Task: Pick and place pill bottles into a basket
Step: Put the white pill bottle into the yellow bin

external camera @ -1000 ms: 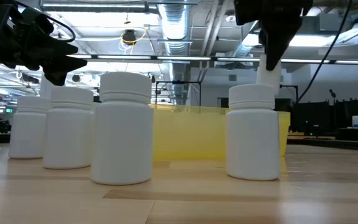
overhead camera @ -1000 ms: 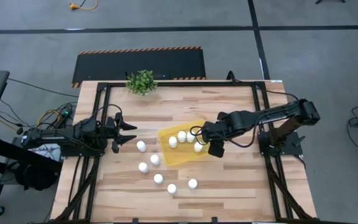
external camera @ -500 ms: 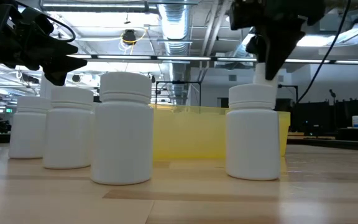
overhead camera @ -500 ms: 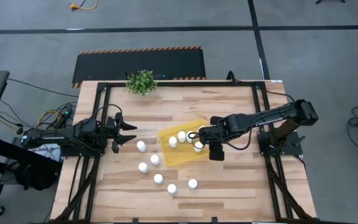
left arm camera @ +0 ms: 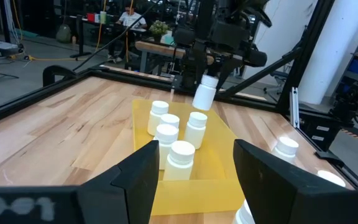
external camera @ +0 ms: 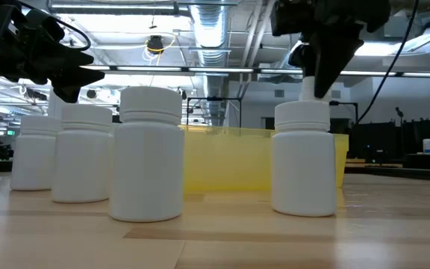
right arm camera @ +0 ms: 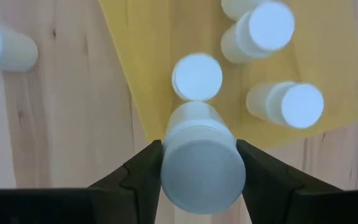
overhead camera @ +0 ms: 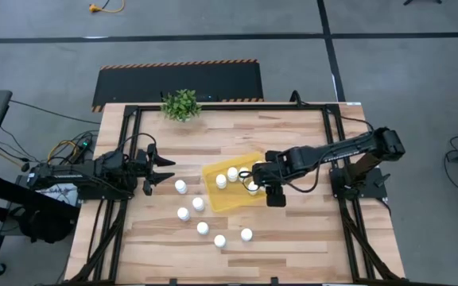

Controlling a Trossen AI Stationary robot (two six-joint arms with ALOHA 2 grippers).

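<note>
A small white cylindrical pill bottle (left arm camera: 204, 95) sits clamped in my right gripper (overhead camera: 254, 185), arm stretched over the shallow yellow plastic basket (overhead camera: 213, 172). My left gripper (overhead camera: 165, 171) waits near the table's left edge, fingers parted, empty.

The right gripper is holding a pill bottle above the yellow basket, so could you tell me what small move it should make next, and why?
Probably lower a little, then release. The right gripper holds a pill bottle tilted in the air above the yellow basket, where five bottles already stand, so it should come down into the free space beside them.
</note>
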